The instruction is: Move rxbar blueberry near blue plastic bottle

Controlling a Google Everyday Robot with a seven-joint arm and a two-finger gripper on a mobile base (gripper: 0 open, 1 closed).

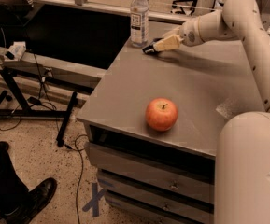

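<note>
The blue plastic bottle [138,17], clear with a white cap and a dark label, stands upright at the far left corner of the grey table [190,92]. My gripper [159,45] reaches in from the right, low over the table just right of the bottle. A small dark piece, the rxbar blueberry [149,48], sticks out of its tan fingers [168,43] toward the bottle's base. It sits at or just above the table top, a short gap from the bottle.
A red-orange apple [161,114] sits near the table's front edge. My white arm [246,27] spans the right side. Drawers are under the table top. A black stand with cables and a person's shoe [31,197] are on the floor at left.
</note>
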